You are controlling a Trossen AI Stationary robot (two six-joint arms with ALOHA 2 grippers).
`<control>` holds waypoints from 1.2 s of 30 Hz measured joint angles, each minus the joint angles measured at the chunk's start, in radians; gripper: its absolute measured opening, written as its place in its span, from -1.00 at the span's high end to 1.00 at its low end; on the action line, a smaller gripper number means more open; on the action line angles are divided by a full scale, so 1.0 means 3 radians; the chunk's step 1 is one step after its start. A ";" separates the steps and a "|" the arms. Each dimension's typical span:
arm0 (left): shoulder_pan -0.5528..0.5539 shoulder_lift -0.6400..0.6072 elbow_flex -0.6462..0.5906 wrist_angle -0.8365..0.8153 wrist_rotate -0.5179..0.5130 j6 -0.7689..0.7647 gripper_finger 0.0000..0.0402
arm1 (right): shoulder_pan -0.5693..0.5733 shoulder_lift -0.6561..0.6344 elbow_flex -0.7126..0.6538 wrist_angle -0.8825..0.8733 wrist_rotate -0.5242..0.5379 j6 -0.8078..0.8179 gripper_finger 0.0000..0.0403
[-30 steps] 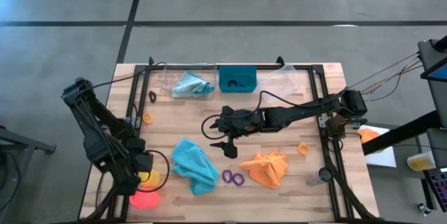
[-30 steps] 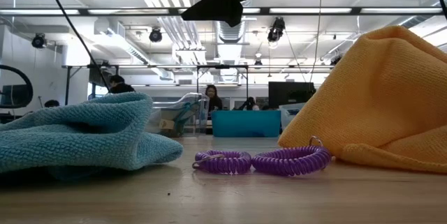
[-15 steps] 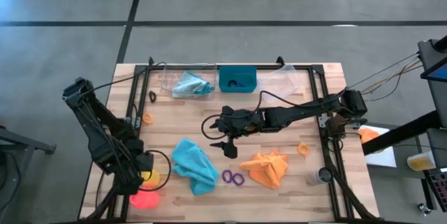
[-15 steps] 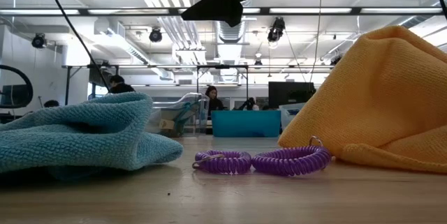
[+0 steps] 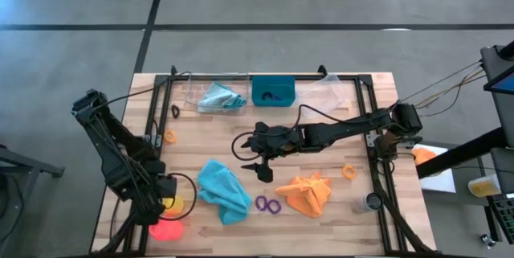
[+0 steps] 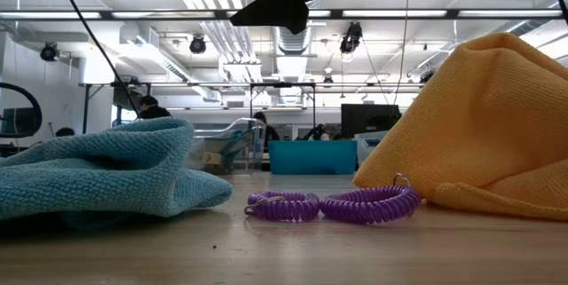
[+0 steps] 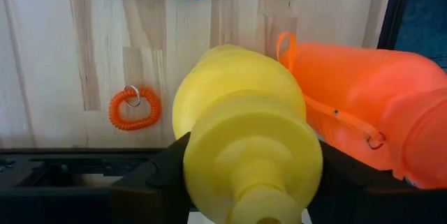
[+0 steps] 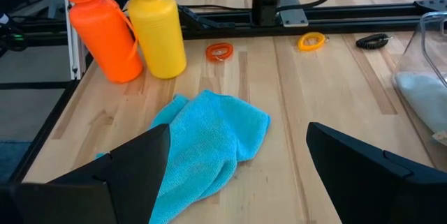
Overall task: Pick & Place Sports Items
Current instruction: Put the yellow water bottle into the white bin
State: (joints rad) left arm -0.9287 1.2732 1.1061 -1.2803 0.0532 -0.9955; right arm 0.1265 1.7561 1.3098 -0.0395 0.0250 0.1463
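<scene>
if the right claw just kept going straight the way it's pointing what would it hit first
Probably the teal cloth, lying on the table right ahead between the open right claw's fingers; the yellow bottle and orange bottle stand farther off to one side.

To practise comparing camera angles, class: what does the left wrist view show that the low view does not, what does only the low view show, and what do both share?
Only the left wrist view shows the yellow bottle, flanked by the left claw's fingers, the orange-red bottle beside it, and a small orange ring.

Only the low view shows the purple rings, the orange cloth and the right claw overhead.

Both show the teal cloth and the wooden table.
</scene>
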 joint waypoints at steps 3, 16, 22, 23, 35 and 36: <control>0.0000 0.0000 0.0000 0.0002 0.0001 0.0010 -0.01 | 0.0000 0.0000 0.0000 -0.0004 0.0000 0.0000 -0.67; 0.0004 0.0000 0.0355 -0.0358 -0.0180 0.0075 -0.01 | 0.0019 0.0000 0.0000 -0.0025 -0.0200 -0.0199 -0.67; 0.0006 0.0000 0.0792 -0.0524 -0.0995 0.0482 -0.01 | 0.0067 0.0014 -0.0003 0.0015 -0.0226 -0.0344 -0.67; 0.0013 0.0000 0.0845 -0.0524 -0.1137 0.0583 -0.01 | 0.0067 0.0024 -0.0003 0.0047 -0.0225 -0.0351 -0.67; 0.0831 0.0024 0.0935 -0.0313 -0.1541 0.1260 -0.01 | 0.0061 0.0257 0.0013 0.0871 -0.0222 -0.0768 -0.67; 0.0913 0.0024 0.0933 -0.0226 -0.1535 0.1304 -0.01 | 0.0061 0.0257 0.0026 0.0886 -0.0221 -0.0810 -0.67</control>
State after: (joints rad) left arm -0.6549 1.2804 1.3861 -1.3482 -0.4074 -0.6042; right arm 0.1448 1.8332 1.3174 0.2264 -0.0414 -0.0968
